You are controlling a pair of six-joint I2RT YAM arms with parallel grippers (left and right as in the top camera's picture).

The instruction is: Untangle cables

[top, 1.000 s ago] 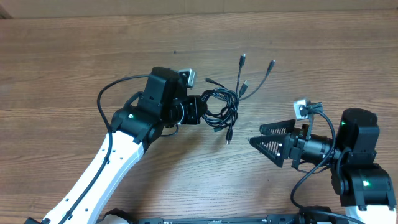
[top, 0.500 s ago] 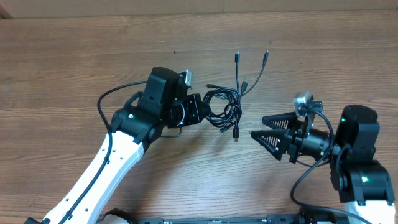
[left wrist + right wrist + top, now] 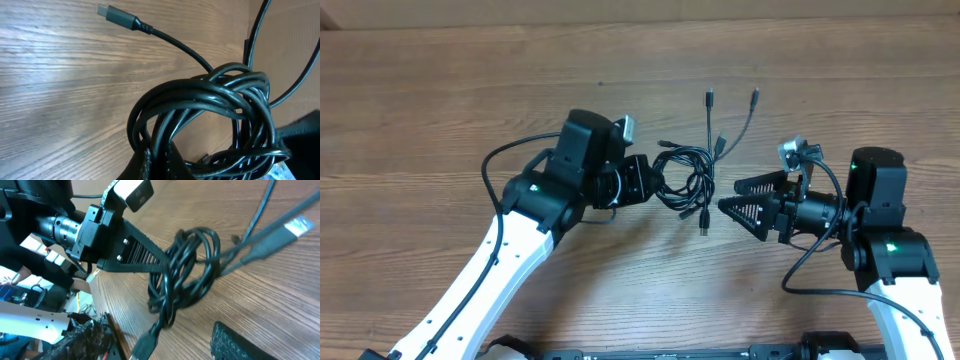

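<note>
The cables (image 3: 686, 172) form a black tangled coil at mid-table, with loose plug ends (image 3: 710, 97) reaching toward the far side. My left gripper (image 3: 648, 182) is shut on the coil's left side. In the left wrist view the loops (image 3: 210, 115) rise out of its fingers (image 3: 165, 162), and one plug tip (image 3: 117, 16) sticks out above the wood. My right gripper (image 3: 728, 195) stands open just right of the coil. In the right wrist view a hanging plug (image 3: 145, 349) sits just past its fingers (image 3: 240, 342), untouched, with the coil (image 3: 185, 275) above.
The wooden table (image 3: 440, 120) stretches all round the coil. The left arm's white link (image 3: 490, 270) runs from the near edge up to the coil. The right arm's body (image 3: 885, 240) stands at the near right.
My right gripper has moved a little farther up the table, close to the coil, and its jaws have narrowed somewhat. The coil and the left gripper have shifted slightly right.
</note>
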